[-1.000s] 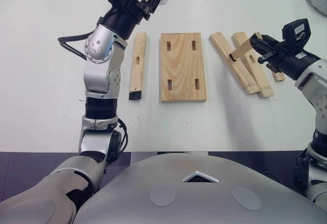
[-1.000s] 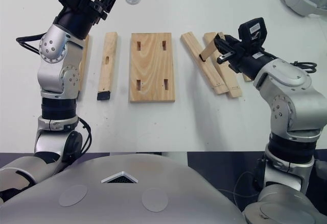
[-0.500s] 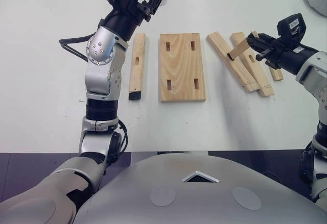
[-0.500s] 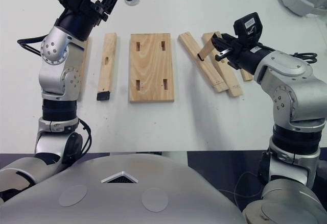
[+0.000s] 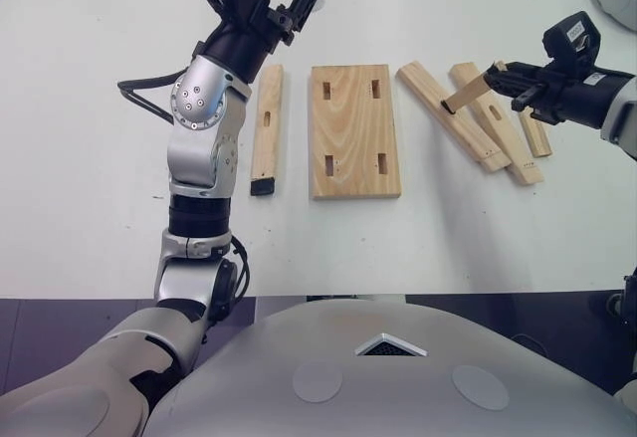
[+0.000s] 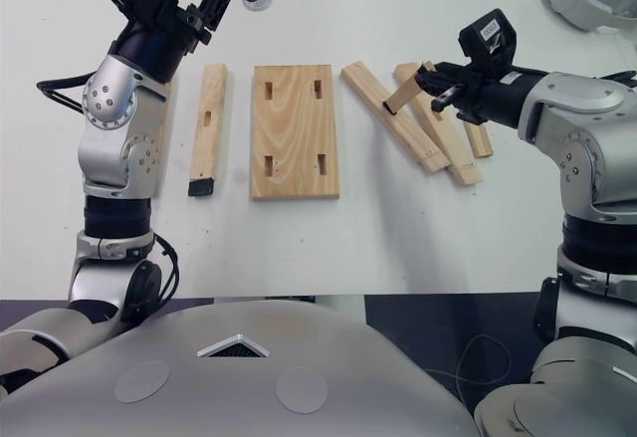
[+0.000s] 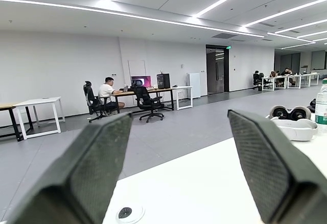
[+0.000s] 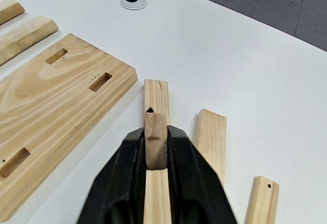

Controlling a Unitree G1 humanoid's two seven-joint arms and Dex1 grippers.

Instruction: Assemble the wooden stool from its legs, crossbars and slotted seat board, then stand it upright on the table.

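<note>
Only one crossbar is set in a leg so far: the seat board (image 5: 355, 128) lies flat on the worktop (image 5: 90, 109), loose legs (image 5: 267, 123) on either side of it, the right tool (image 5: 504, 77) clamps that crossbar (image 5: 464, 91) to the board's right, and the left tool (image 7: 179, 132) gapes wide and empty above its left.

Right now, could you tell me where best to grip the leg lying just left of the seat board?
Grip the leg probably from straight above, across its narrow width, between its slot and black cap. It lies flat with gaps on both long sides, so the open left gripper could straddle it.
</note>
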